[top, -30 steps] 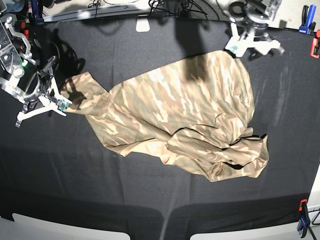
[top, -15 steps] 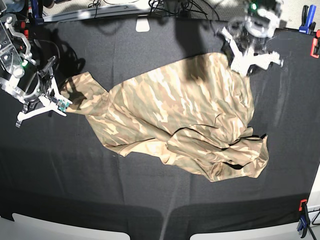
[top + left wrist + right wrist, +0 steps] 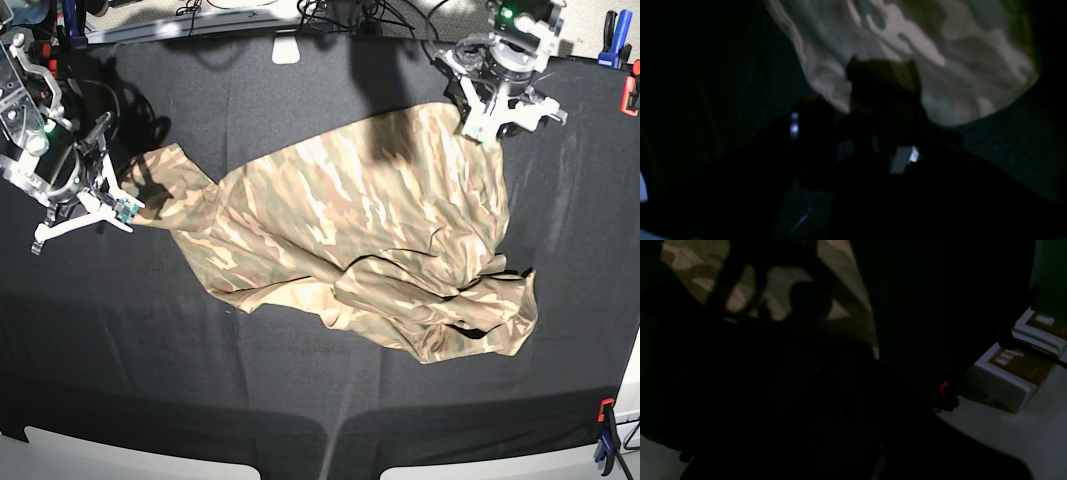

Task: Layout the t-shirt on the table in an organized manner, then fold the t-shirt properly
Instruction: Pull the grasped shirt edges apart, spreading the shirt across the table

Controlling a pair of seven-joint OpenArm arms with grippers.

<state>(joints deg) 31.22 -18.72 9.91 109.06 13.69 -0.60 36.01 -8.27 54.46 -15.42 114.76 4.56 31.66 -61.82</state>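
The camouflage t-shirt (image 3: 350,230) lies spread across the middle of the black table (image 3: 250,400), bunched into folds at its lower right. My right gripper (image 3: 122,207) is at the shirt's left corner, shut on the fabric there, which is drawn out to a point. My left gripper (image 3: 505,118) hovers over the shirt's upper right edge with its white fingers apart. The left wrist view is dim; it shows the t-shirt (image 3: 940,40) behind a dark finger (image 3: 882,80). In the right wrist view a patch of the t-shirt (image 3: 690,260) is visible at the top left, and the jaws are lost in darkness.
A blue clamp (image 3: 612,40) and a red clamp (image 3: 632,95) sit at the table's right back edge, with another clamp (image 3: 605,430) at the front right. A white tag (image 3: 286,48) and cables lie along the back. A white box (image 3: 1010,373) stands beyond the table edge.
My left gripper has come down and toward the shirt's upper right edge, turning as it moved, and its fingers stand as far apart as before. The right arm and the shirt have not moved.
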